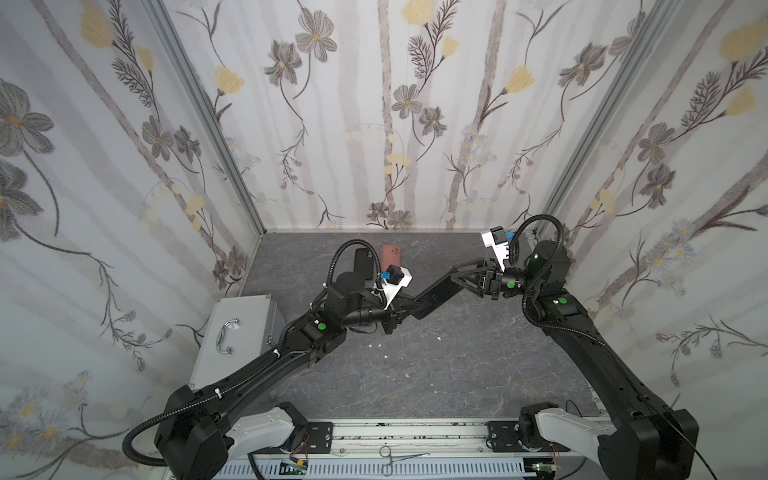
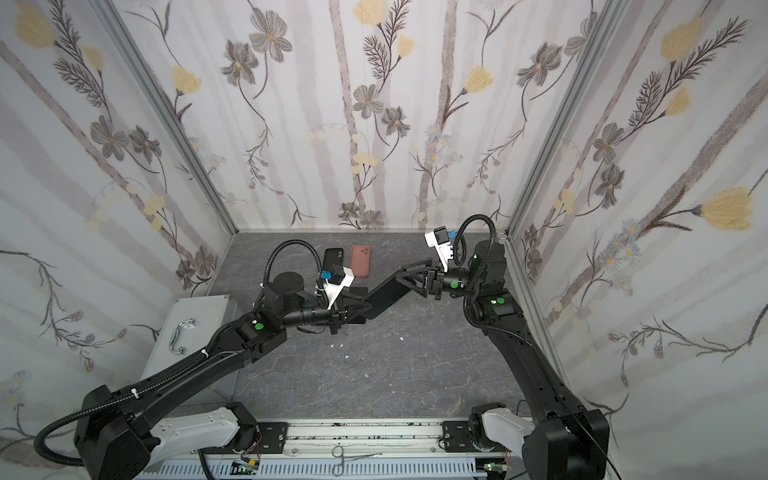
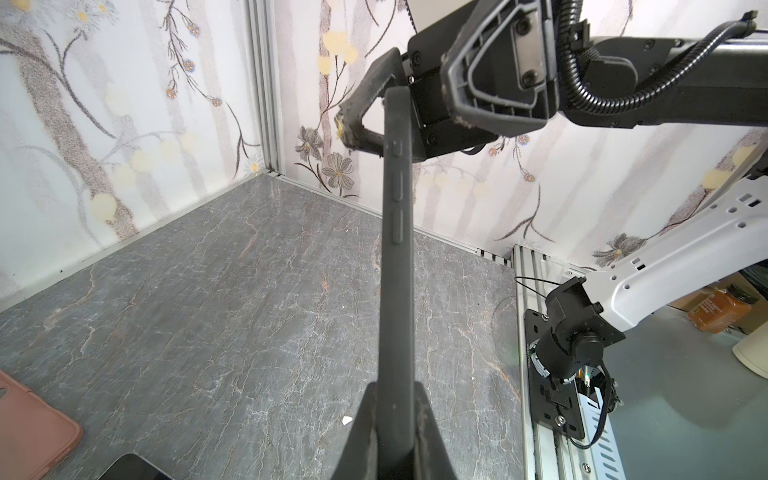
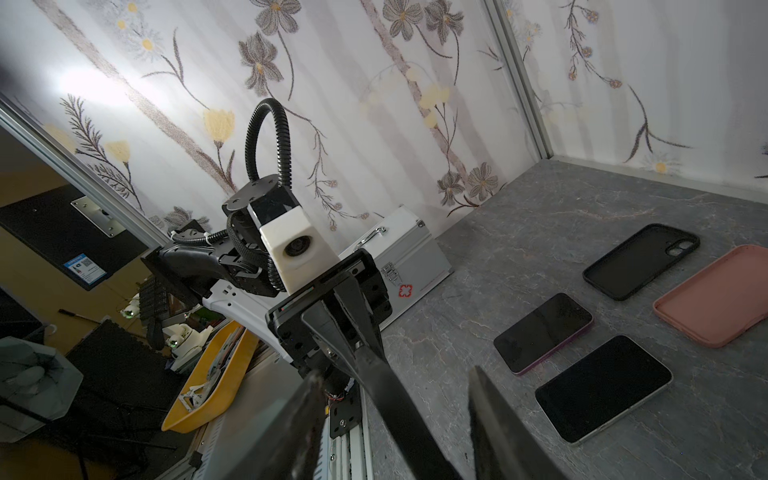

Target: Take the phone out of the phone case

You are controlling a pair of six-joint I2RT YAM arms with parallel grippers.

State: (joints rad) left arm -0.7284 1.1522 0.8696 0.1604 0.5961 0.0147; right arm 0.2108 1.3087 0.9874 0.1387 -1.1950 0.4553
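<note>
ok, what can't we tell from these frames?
- cased phone: edge-on in the left wrist view, so the seam between phone and case is unseen.
- right gripper contact with it: too small in both top views.
- bare phones: largely hidden behind the left arm in both top views.
- pink case: cut off by the left wrist view's edge.

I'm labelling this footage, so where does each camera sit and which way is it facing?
Top views: overhead front, looking down at the table; both arms show.
Left wrist: along the cased phone in the left gripper, toward the right gripper.
Right wrist: back toward the left gripper; own open fingers straddle the cased phone.
All views share it.
</note>
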